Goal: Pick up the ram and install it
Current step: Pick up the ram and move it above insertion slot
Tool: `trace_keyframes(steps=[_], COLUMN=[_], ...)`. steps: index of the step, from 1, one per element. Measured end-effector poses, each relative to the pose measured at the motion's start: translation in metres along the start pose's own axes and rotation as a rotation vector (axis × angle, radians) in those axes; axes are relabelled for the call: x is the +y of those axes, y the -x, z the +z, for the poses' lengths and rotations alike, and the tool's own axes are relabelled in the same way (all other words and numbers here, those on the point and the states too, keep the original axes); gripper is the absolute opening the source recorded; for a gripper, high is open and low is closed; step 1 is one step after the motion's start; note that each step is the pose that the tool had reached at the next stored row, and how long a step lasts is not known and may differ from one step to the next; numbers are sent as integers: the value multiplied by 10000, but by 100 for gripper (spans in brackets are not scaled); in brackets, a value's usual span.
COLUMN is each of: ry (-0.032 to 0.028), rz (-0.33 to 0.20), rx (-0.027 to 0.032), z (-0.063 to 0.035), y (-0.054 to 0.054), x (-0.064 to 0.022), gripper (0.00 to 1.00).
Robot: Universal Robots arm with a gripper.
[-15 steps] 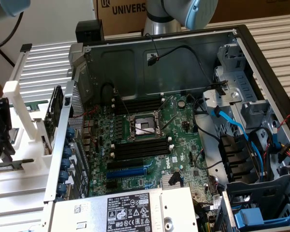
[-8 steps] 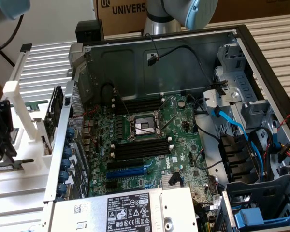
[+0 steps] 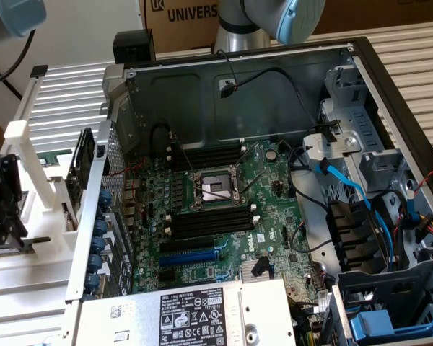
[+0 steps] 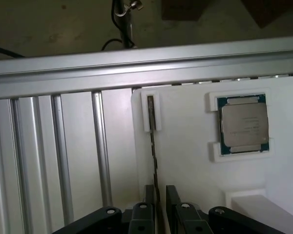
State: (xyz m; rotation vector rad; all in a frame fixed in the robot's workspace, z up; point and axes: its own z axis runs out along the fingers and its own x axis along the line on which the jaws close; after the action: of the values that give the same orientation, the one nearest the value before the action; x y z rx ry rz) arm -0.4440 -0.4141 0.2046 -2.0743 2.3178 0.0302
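Note:
In the wrist view the ram [image 4: 153, 146] stands on edge in a slot of the white holder [image 4: 185, 161], seen as a thin dark strip. My gripper [image 4: 158, 197] is open and straddles the strip's near end, one black finger [image 4: 147, 195] close on one side and the other a little apart. In the exterior view my gripper [image 3: 6, 231] hangs over the white holder [image 3: 36, 180] at the exterior view's far left, outside the computer case; the ram itself cannot be made out there. The motherboard's long black slots [image 3: 206, 223] lie inside the case.
A square silver processor chip [image 4: 244, 126] rests in a recess of the holder. The open case [image 3: 238, 79] has a processor socket [image 3: 216, 189], blue cables [image 3: 346, 187] and a power supply [image 3: 195, 317]. A dark card [image 3: 83, 166] stands by the case wall. Aluminium rails [image 4: 58, 146] flank the holder.

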Motion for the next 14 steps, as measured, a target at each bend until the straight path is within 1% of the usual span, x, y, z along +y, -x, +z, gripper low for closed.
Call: trace_keyframes(steps=[6, 14], ry=[-11, -11], rz=[-13, -22], rx=[-12, -12], z=[64, 68], y=[-3, -1], x=[1, -11], gripper=[24, 24])
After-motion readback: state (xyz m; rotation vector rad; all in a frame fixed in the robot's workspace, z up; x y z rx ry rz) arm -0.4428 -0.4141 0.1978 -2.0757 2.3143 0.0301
